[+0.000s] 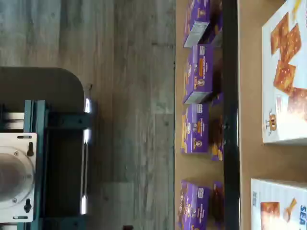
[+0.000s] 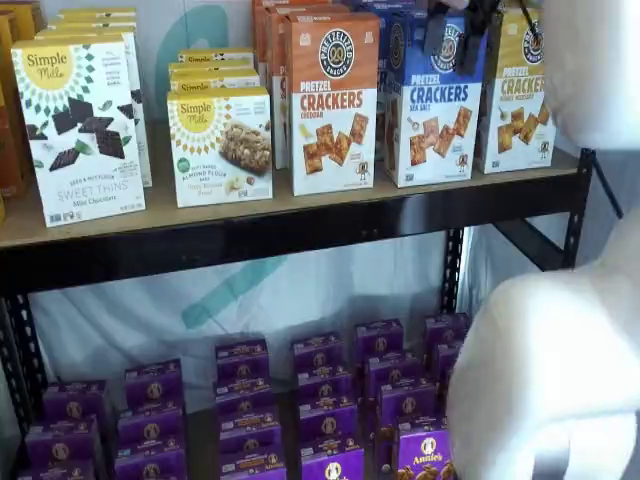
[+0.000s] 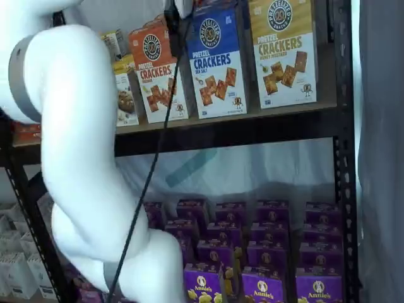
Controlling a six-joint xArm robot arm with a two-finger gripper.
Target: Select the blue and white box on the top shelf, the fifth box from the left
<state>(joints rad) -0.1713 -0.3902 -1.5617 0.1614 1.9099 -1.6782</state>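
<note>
While the blue and white box (image 2: 432, 98) stands on the top shelf (image 2: 300, 235) between an orange box (image 2: 333, 100) and a yellow box (image 2: 517, 90), the gripper (image 2: 462, 25) hangs just before its top; I cannot tell if the fingers are spread; reaching looks under way; next it must line up and pinch.

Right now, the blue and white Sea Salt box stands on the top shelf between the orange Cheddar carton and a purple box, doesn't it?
Not quite. The blue and white box does stand on the top shelf beside the orange Cheddar carton, but its other neighbour is a yellow-topped carton, not a purple one. Both shelf views show this; the purple boxes sit on the lower level.
</note>
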